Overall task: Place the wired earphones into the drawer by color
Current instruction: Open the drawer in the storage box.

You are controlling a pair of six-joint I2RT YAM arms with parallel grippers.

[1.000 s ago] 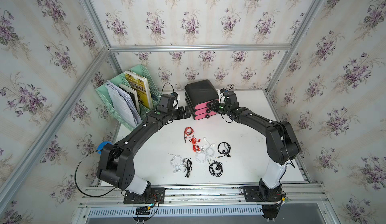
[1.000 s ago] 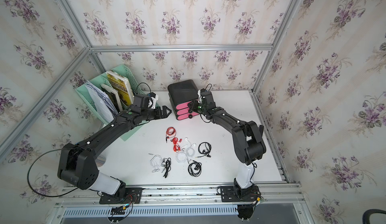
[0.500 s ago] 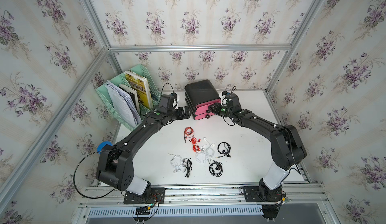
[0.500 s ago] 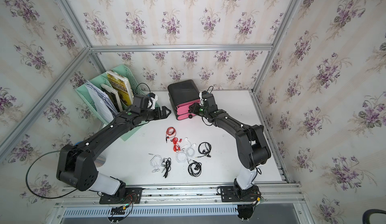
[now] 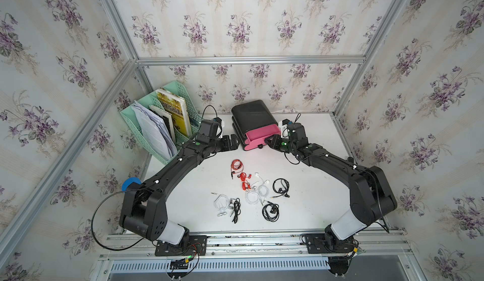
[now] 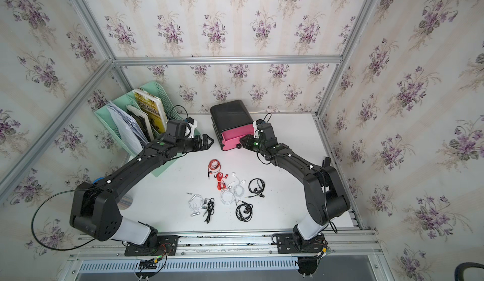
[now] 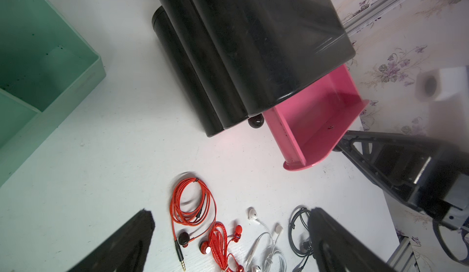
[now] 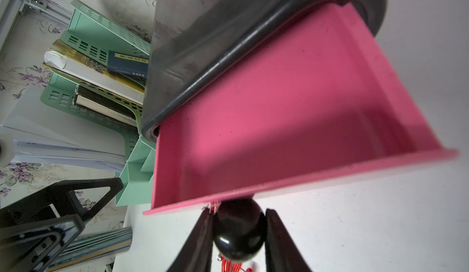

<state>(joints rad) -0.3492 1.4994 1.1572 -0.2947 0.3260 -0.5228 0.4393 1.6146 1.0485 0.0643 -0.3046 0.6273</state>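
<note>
Slid further out vs. 1 s ago: pink drawer [image 5: 262, 131], opened to take one color. Near: earphones [image 5: 246, 184] (red, white, black) all loose on table [image 5: 199, 188], none stowed. Mid: left gripper [image 6: 205, 142] wide, empty, waiting beside cabinet [image 5: 251, 112]; right gripper [image 5: 268, 143] pinches black knob [image 8: 238, 235] to pull.

Bright, even, diffuse light; soft shadows on surface [image 5: 199, 188]. Top views bow at edges. Wrist views blur close up; glare on knob [image 8: 236, 242].

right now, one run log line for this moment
right gripper: shut on drawer knob | top pink drawer: part open, empty | left gripper: open | earphones: on table
</note>
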